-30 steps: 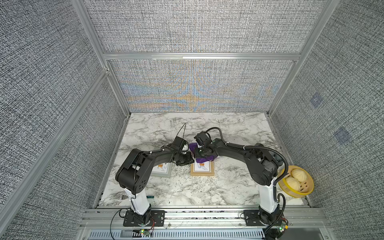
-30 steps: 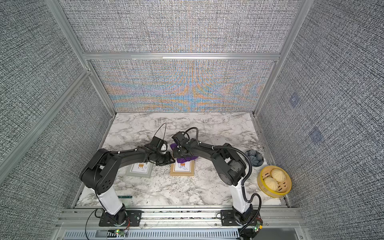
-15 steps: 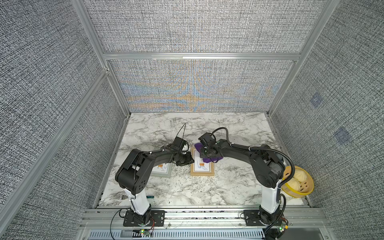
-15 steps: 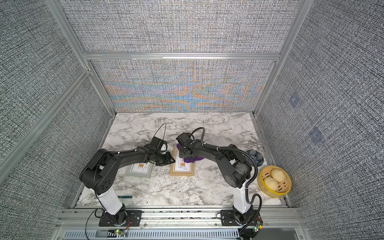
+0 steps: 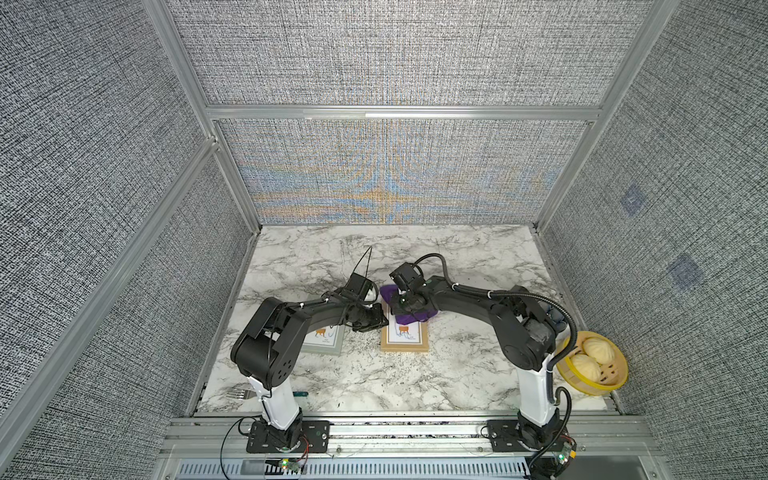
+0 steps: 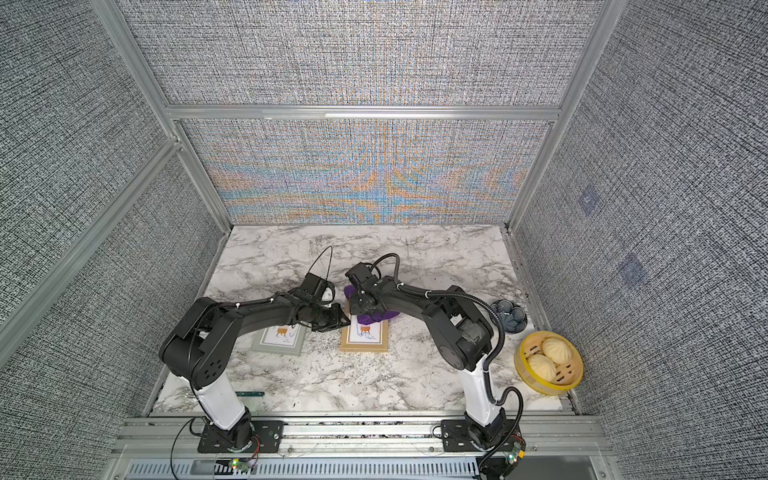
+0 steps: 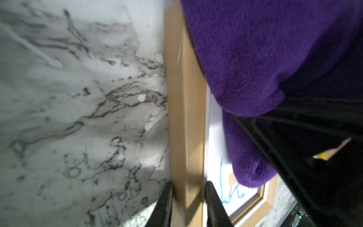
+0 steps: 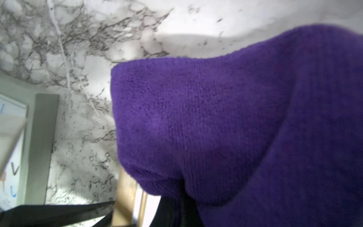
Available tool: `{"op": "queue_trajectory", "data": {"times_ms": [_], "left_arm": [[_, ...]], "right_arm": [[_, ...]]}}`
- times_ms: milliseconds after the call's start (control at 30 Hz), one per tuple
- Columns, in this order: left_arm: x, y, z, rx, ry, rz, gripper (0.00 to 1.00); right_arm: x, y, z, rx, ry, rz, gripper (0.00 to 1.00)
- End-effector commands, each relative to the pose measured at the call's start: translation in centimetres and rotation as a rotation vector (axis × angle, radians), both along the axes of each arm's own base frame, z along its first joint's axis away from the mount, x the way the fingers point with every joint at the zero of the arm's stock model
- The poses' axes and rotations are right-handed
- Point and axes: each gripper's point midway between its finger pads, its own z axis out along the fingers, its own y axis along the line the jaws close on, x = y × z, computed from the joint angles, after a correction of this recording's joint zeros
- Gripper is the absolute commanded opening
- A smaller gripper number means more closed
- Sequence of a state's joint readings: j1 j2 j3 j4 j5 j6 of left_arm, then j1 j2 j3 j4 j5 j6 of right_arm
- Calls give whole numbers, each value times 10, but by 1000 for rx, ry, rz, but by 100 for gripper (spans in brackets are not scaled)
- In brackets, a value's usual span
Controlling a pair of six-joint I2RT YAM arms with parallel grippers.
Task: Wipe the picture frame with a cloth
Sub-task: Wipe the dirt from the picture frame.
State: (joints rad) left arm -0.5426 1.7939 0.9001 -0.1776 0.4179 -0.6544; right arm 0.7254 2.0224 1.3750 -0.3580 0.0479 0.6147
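Swinging back since half a second ago, the right fingers (image 8: pixel 170 212) are dragging the purple cloth (image 5: pixel 413 326) toward the left fingers (image 7: pixel 163 206) again, pinching shut on it while it is bunching around them and resting on the glass of the wooden picture frame (image 5: pixel 405 341). Set narrow, the left fingers are straddling and clamping that frame's side rail on the marble worktop (image 5: pixel 415 257), with the cloth just beside them and a grey frame (image 5: pixel 322 340) lying to their left
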Motion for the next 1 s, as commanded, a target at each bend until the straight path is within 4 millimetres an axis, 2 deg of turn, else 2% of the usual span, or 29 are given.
{"op": "queue_trajectory", "data": {"times_ms": [0,33,100,167,267,333,367,433,533,633,667,733,867,933,967], "left_arm": [[-57,64,-43,322,235,41,14],[-58,65,-44,324,241,40,13],[-59,65,-44,325,244,40,14],[-59,65,-45,326,244,37,14],[-57,64,-44,324,240,36,13],[-56,63,-44,320,236,38,13],[-56,63,-44,320,237,37,13],[-56,63,-44,322,236,36,13],[-56,64,-44,324,234,42,13],[-55,65,-44,329,234,53,13],[-55,64,-44,327,235,57,13],[-55,64,-45,324,239,62,13],[-54,63,-45,322,244,67,13],[-55,62,-45,317,249,61,13],[-56,62,-45,319,250,58,13]], "right_arm": [[-14,-74,-23,-237,49,-127,0],[-16,-82,-21,-240,44,-130,0],[-18,-77,-16,-227,33,-91,0],[-23,-52,-11,-167,31,-16,0],[-31,-1,-3,-48,37,91,0],[-30,22,1,-5,34,120,0],[-27,27,1,11,32,113,0],[-17,22,0,-1,20,76,0],[-5,-8,-6,-26,30,-3,0],[-14,-37,-10,-55,44,-20,0],[-19,-41,-10,-62,44,-3,0],[-38,-39,-10,-42,72,58,0],[-76,-19,-8,16,140,182,0],[-82,-18,-7,17,159,201,0],[-78,-20,-6,7,155,191,0]]}}
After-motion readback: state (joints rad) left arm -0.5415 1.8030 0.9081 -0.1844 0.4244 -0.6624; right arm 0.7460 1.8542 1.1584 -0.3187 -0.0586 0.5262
